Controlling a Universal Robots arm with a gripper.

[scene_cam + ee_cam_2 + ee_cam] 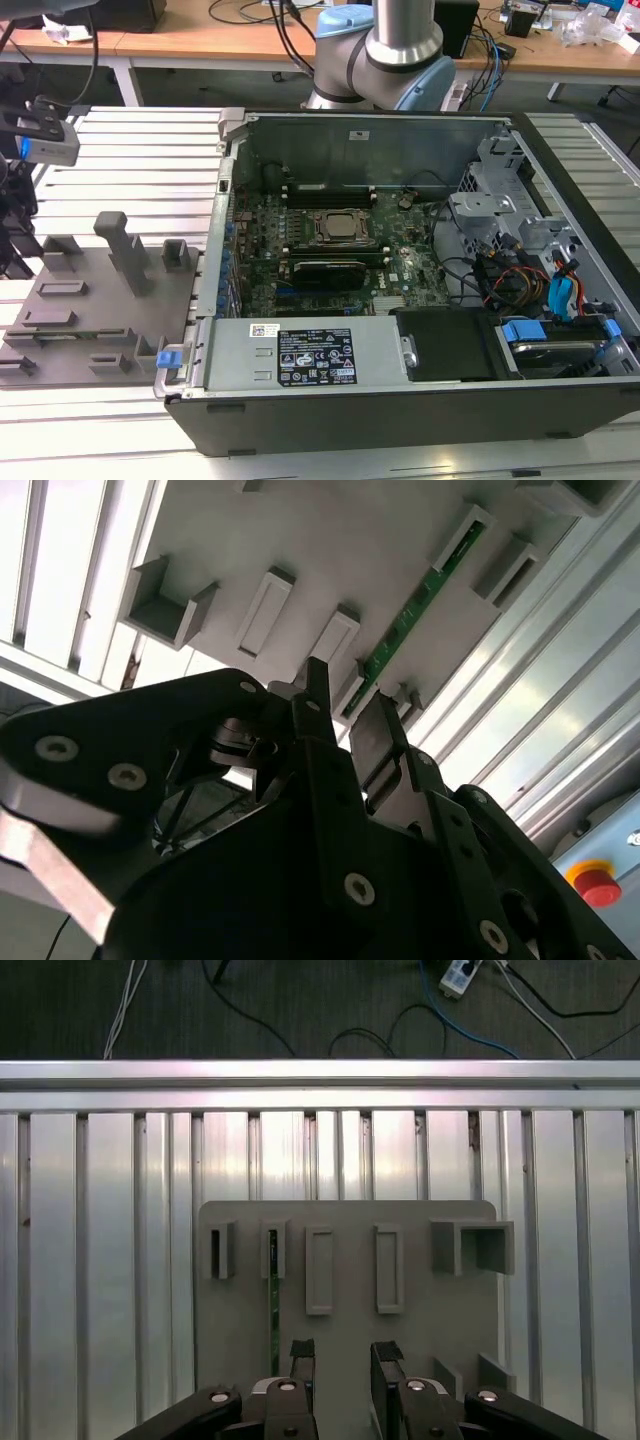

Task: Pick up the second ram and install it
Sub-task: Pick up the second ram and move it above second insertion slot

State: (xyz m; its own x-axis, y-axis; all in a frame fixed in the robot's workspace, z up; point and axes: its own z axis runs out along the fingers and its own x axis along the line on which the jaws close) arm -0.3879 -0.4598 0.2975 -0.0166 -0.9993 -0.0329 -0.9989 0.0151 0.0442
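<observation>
At the exterior view's left sits the grey holder plate (95, 325), flat on the slatted table (120, 150). Its raised pockets keep each part standing where I can reach down on it. The second ram (273, 1305) stands on edge in one narrow pocket of that plate. In the second wrist view it shows as a thin green stick (410, 615) with its long upper edge free. I judge it is parked that way so that two fingers can close across its thin faces.

My claw (343, 1350) hangs over the plate, and in both wrist views the fingers stand apart with a clear gap and nothing between them. The gap looks wider than the stick is thin, so I have room to come over it. The ram lies just to one side of the gap, not inside it, and I am not touching it.

Toward the exterior view's right the computer case (400, 350) lies on its side with the cover off. The board, the processor (338, 226) and the long black slots (328, 190) face upward, open to a downward press.
</observation>
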